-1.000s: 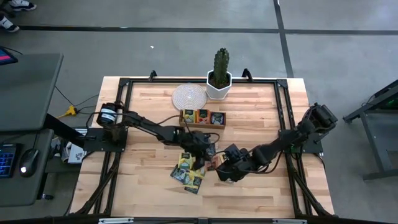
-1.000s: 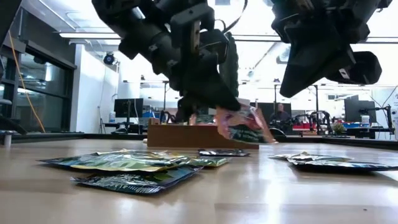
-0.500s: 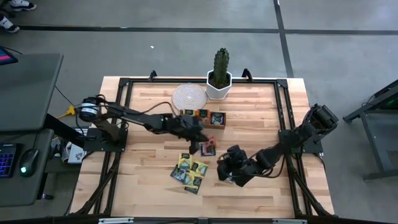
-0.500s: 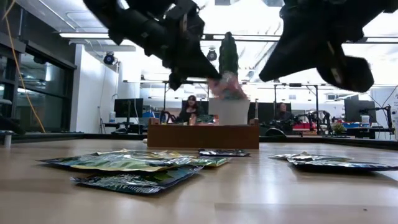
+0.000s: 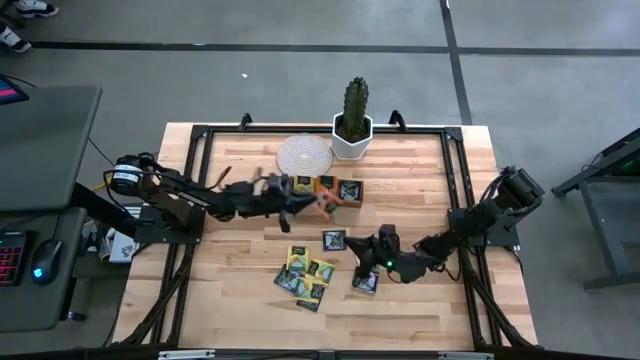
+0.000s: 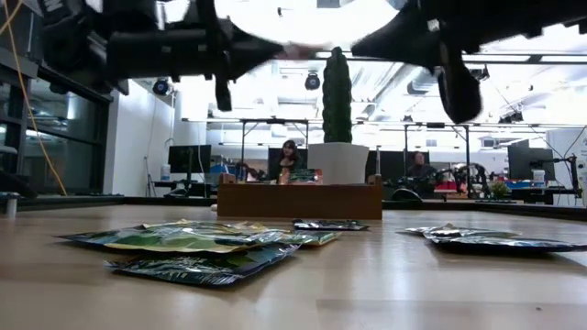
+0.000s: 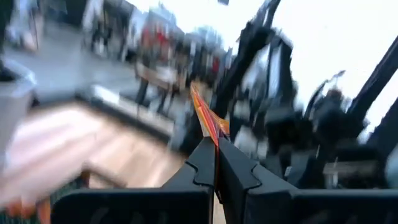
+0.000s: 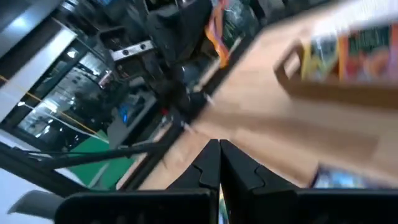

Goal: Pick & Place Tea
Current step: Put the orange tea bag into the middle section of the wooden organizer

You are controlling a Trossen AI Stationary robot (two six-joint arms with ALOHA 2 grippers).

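Behind the rig I see an open workshop, with people seated at desks beyond the wooden tabletop [image 5: 420, 180].

My left end effector [image 5: 318, 203] is clamped on an orange-red tea packet [image 5: 324, 203]; in the left wrist view the packet [image 7: 208, 118] stands edge-on between the closed fingers [image 7: 202, 165]. It hangs beside the near edge of the brown wooden tray [image 5: 325, 189], which already holds several packets. Behind the tray sit a woven coaster [image 5: 303, 154] and a potted cactus [image 5: 353, 118].

My right end effector [image 5: 384, 240] has its fingers together and, as far as I can judge, holds nothing; it hovers between a dark packet [image 5: 334, 239] and a blue packet [image 5: 365, 281]. A small pile of yellow and green packets [image 5: 305, 276] lies nearer the front edge.

I judge this the carry step: the next move calls for opening my right end effector, closing it on the orange-red packet and letting go with the left.

Compared with a second ago, the left arm has swung from above the pile up toward the tray, carrying the packet with it, and the right arm has drawn back, uncovering the blue packet.
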